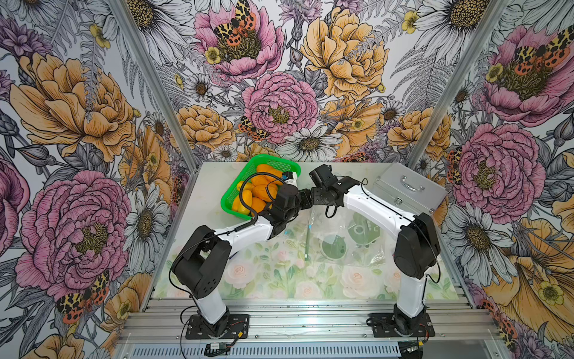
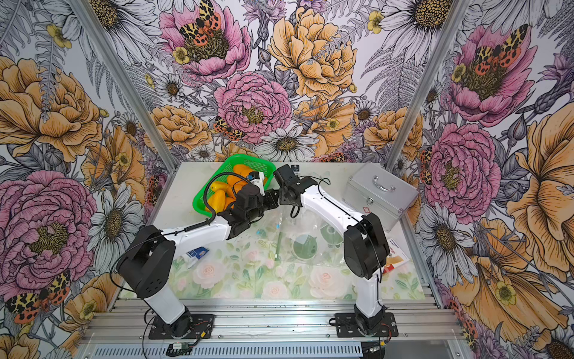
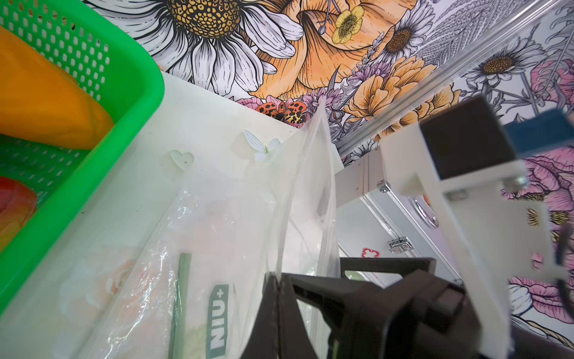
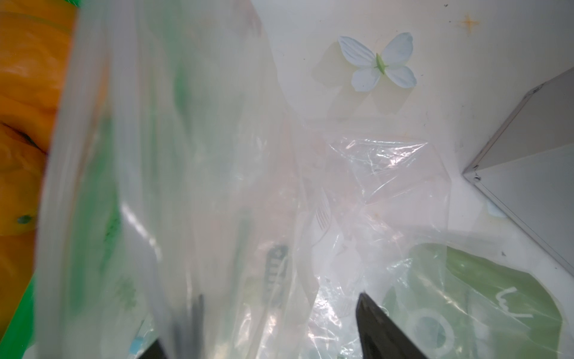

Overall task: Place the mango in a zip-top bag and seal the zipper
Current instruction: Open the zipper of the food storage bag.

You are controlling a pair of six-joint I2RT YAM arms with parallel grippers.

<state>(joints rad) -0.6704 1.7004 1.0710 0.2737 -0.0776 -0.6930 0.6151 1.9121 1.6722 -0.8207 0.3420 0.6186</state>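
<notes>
Several orange-yellow mangoes (image 1: 259, 192) lie in a green basket (image 1: 228, 203) at the back left of the table. In the left wrist view one mango (image 3: 46, 102) is close by. The clear zip-top bag (image 1: 341, 239) with green print lies mid-table, and one edge is lifted. My left gripper (image 3: 278, 279) is shut on that raised bag film (image 3: 242, 211) beside the basket. My right gripper (image 4: 267, 335) faces it, open, with loose bag film (image 4: 186, 186) draped over one finger. In both top views the two grippers (image 1: 310, 203) meet over the bag's far-left corner. No mango is in the bag.
A silver metal case (image 2: 379, 192) stands at the back right, close to the bag. A red-and-white leaflet (image 2: 394, 258) lies behind the right arm, and a small blue-white packet (image 2: 195, 253) lies under the left arm. The green basket rim (image 3: 133, 102) is beside the left gripper.
</notes>
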